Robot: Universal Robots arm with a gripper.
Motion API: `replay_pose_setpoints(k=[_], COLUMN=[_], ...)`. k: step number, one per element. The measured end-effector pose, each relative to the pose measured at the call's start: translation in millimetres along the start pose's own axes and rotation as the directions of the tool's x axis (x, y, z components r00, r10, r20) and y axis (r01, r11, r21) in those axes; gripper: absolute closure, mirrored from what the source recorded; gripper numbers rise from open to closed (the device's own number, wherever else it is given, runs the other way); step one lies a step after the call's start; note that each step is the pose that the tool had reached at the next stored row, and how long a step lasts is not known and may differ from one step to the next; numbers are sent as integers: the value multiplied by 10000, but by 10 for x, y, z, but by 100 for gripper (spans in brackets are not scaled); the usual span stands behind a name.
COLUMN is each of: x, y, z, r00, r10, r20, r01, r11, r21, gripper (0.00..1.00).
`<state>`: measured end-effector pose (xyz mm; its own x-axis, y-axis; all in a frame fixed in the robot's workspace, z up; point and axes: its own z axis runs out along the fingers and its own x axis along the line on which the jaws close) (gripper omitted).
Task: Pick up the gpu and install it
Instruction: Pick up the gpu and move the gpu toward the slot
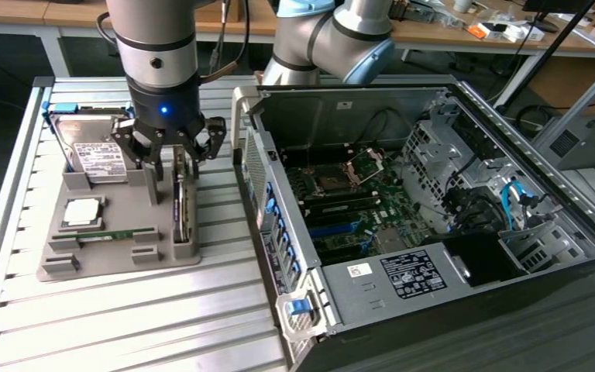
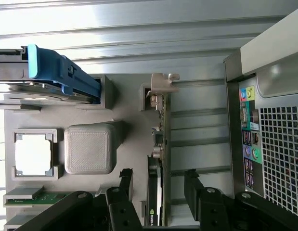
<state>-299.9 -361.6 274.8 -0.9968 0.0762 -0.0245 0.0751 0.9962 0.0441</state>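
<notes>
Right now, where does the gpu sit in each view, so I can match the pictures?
Exterior view: the gpu stands on edge in the grey holder, on the side nearest the computer case, directly under the open pincer.
Wrist view: the gpu runs on edge between the sides of the pincer, with a gap on each side.
Shared landmark: the square silvery chip in the same holder.

The tray sits on the table at the exterior view's left, the case just beside it on the right. On the tray the drive stands at the back, the CPU before it, the memory stick before that. The gpu stands on edge along the tray's side nearest the case, under my gripper (a finger either side, a gap at each).
</notes>
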Motion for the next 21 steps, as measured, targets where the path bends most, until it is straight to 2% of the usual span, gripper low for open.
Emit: replay_pose_setpoints(k=[2, 6, 14, 19, 21], x=[0, 1, 1, 3, 4], y=[0, -2, -21, -46, -50], z=[0, 28, 115, 210, 287], r00=[10000, 10000, 10000, 10000, 10000], r10=[0, -1, -2, 0, 1], r20=[-1, 2, -19, -43, -66], r01=[0, 1, 2, 0, 0], r11=[10000, 10000, 10000, 10000, 10000], r21=[2, 64, 85, 85, 88], gripper=[45, 45, 45, 45, 45])
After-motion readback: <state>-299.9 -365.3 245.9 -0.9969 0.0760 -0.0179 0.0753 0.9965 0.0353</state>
